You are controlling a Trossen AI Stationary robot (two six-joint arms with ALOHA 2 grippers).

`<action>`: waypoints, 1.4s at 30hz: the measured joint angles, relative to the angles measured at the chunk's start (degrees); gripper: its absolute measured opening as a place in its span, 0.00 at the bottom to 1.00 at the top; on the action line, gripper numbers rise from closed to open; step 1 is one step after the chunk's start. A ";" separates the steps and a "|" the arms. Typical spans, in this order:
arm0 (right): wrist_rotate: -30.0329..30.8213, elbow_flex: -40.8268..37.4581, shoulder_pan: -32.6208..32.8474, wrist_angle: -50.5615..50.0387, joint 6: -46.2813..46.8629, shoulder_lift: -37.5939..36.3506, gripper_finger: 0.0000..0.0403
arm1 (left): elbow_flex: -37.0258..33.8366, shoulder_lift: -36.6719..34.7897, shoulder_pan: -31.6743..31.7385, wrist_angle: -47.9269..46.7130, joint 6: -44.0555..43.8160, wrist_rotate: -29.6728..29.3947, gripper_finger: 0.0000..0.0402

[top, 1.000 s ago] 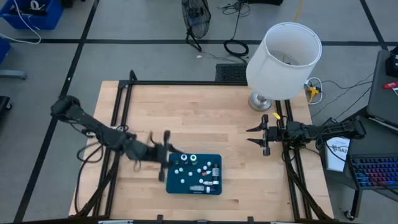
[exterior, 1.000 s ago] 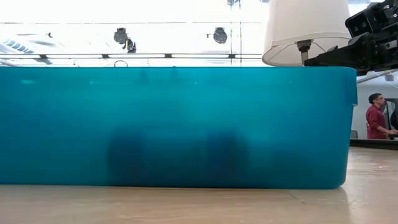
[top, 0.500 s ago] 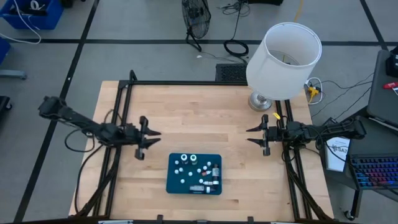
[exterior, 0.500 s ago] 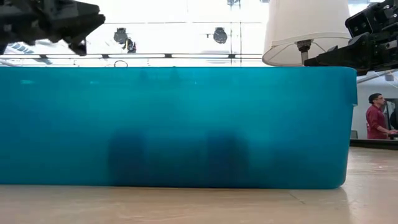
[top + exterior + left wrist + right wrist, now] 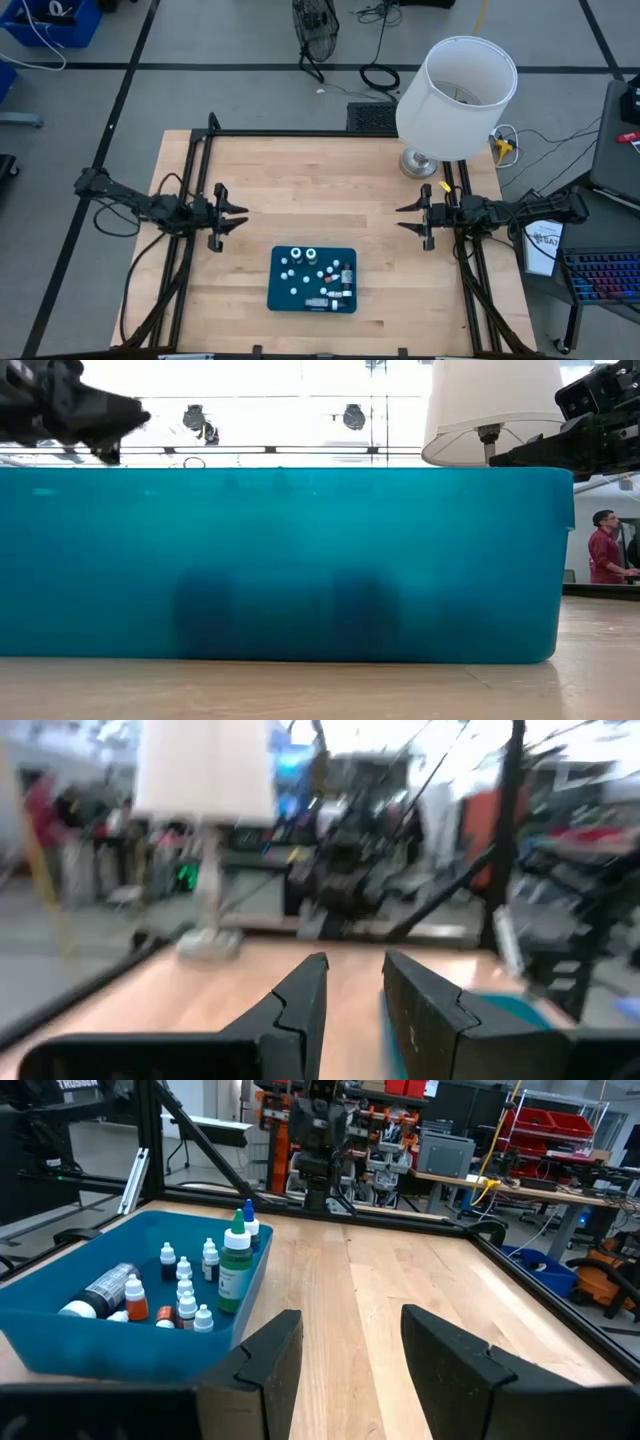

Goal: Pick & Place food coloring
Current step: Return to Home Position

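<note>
The food coloring bottles (image 5: 318, 275) stand and lie inside a flat dark-blue tray (image 5: 280, 295) near the table's front middle. In the right wrist view they (image 5: 190, 1280) are small, pale-capped bottles, with a taller green one (image 5: 236, 1270) among them. My left gripper (image 5: 239, 216) hovers open and empty near the table's left edge, left of and beyond the tray, pointing right. My right gripper (image 5: 400, 217) hovers open and empty near the right edge, pointing left.
A lamp with a big white shade (image 5: 457, 95) stands on its base (image 5: 418, 162) at the table's far right corner. The tray's blue wall (image 5: 280, 560) fills the low view. A person (image 5: 603, 545) is in the room behind. Bare wood lies between the grippers.
My left gripper has drawn back from the tray's left edge toward the table's left and far side, and now hovers level by the left rail. The bottles and tray have stayed put. My right arm has kept still.
</note>
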 joint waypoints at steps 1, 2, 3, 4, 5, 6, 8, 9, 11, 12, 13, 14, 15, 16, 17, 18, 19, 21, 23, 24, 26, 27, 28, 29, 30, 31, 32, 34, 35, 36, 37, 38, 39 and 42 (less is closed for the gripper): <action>-0.01 0.00 -0.01 0.00 0.00 0.01 0.40 | 0.00 -2.01 0.02 -3.75 -1.18 -1.14 0.26; -0.02 0.00 -0.02 -0.02 0.00 0.02 0.40 | 0.00 -3.79 0.02 -7.23 -2.52 -1.96 0.26; -0.01 0.00 -0.01 0.00 0.00 0.02 0.40 | 0.00 -5.63 0.02 -10.42 -3.65 -2.61 0.26; 0.00 0.00 -0.02 0.00 -0.02 0.02 0.40 | 0.00 -7.57 0.02 -13.06 -4.15 -3.24 0.26; -0.02 0.00 -0.01 -0.02 -0.02 0.02 0.40 | 0.00 -9.47 0.02 -15.33 -4.52 -3.72 0.26; -0.01 0.00 0.00 -0.02 -0.02 0.02 0.40 | 0.00 -11.47 0.02 -17.30 -4.65 -4.16 0.26; -0.02 0.00 -0.02 -0.02 -0.02 0.02 0.40 | 0.00 -15.00 0.02 -20.19 -4.46 -4.20 0.26; -0.01 0.00 0.00 -0.05 0.00 0.00 0.40 | 0.24 -14.84 0.11 -20.42 -4.32 -4.01 0.26; -0.05 0.00 -0.02 -0.04 -0.02 0.02 0.40 | 0.45 -14.82 0.16 -22.10 -3.92 -2.25 0.26; 0.01 0.00 0.00 0.01 0.00 0.01 0.40 | 0.64 -14.75 0.18 -22.43 -3.79 -1.21 0.26; -0.01 0.00 0.00 -0.04 -0.01 -0.02 0.40 | 0.66 -14.78 0.27 -23.14 -3.88 0.04 0.26; -0.02 0.00 0.00 -0.02 -0.02 -0.02 0.40 | 0.61 -14.74 0.45 -23.31 -4.07 1.36 0.26; -0.02 0.00 0.02 0.08 0.00 0.05 0.40 | 0.61 -14.77 0.56 -23.37 -3.96 3.00 0.26; 0.00 0.00 0.02 0.26 -0.02 0.13 0.40 | 0.61 -14.79 0.81 -23.43 -3.95 4.02 0.26; -0.01 0.00 0.02 0.12 0.00 0.15 0.40 | 0.59 -14.79 1.01 -23.59 -3.84 4.83 0.26; -0.02 0.00 0.02 -0.08 -0.02 0.15 0.40 | 0.59 -14.74 1.23 -23.70 -3.82 5.83 0.26; -0.02 0.00 0.02 0.01 0.00 0.20 0.40 | 0.59 -14.69 1.43 -23.93 -3.60 7.53 0.26; -0.02 0.00 0.02 -0.01 -0.01 0.23 0.40 | 0.59 -14.54 1.73 -24.26 -2.04 10.68 0.26; -0.02 0.00 0.02 0.00 0.00 0.24 0.40 | 0.59 -14.08 1.92 -24.41 -1.01 11.41 0.26; -0.02 0.00 0.02 0.00 0.00 0.24 0.40 | 0.59 -13.88 1.90 -24.37 -1.08 11.11 0.26; -0.02 0.00 0.02 -0.02 0.00 0.24 0.40 | 0.57 -13.14 1.90 -24.35 -2.20 10.35 0.26; -0.01 0.00 0.02 0.03 0.00 0.24 0.40 | 0.57 -12.90 1.90 -24.35 -2.86 10.26 0.26; -0.01 0.00 0.02 0.04 0.00 0.24 0.40 | 0.56 -12.84 1.90 -24.24 -3.31 10.13 0.26; 0.00 0.00 0.02 0.02 0.00 0.24 0.40 | 0.55 -12.84 1.90 -24.14 -3.40 10.08 0.26; -0.02 0.00 0.02 -0.04 0.00 0.24 0.40 | 0.55 -12.82 1.90 -24.11 -3.38 10.05 0.26; -0.01 0.00 0.02 0.00 0.00 0.24 0.40 | 0.54 -12.82 1.90 -24.10 -3.36 9.97 0.26; -0.02 0.00 0.02 0.04 0.00 0.24 0.40 | 0.52 -12.82 1.90 -24.08 -3.38 9.94 0.26; -0.02 0.00 0.04 0.04 -0.02 0.24 0.40 | 0.48 -12.82 1.90 -23.85 -3.42 9.85 0.26; -0.01 0.00 0.04 0.03 0.00 0.24 0.40 | 0.48 -12.82 1.90 -23.83 -3.40 9.82 0.26; -0.02 0.00 0.04 0.04 -0.01 0.24 0.40 | 0.48 -12.82 1.90 -23.82 -3.32 9.82 0.26; -0.02 0.00 0.03 0.04 0.00 0.24 0.40 | 0.48 -12.82 1.90 -23.75 -3.17 9.79 0.26; -0.02 0.00 0.04 0.04 -0.02 0.24 0.40 | 0.46 -12.82 1.90 -23.65 -3.18 9.76 0.26; -0.01 0.00 0.04 0.03 0.00 0.24 0.40 | 0.45 -12.82 1.90 -23.52 -3.18 9.70 0.26; -0.02 0.00 0.04 0.04 0.00 0.24 0.40 | 0.42 -12.82 1.90 -23.38 -3.16 9.69 0.26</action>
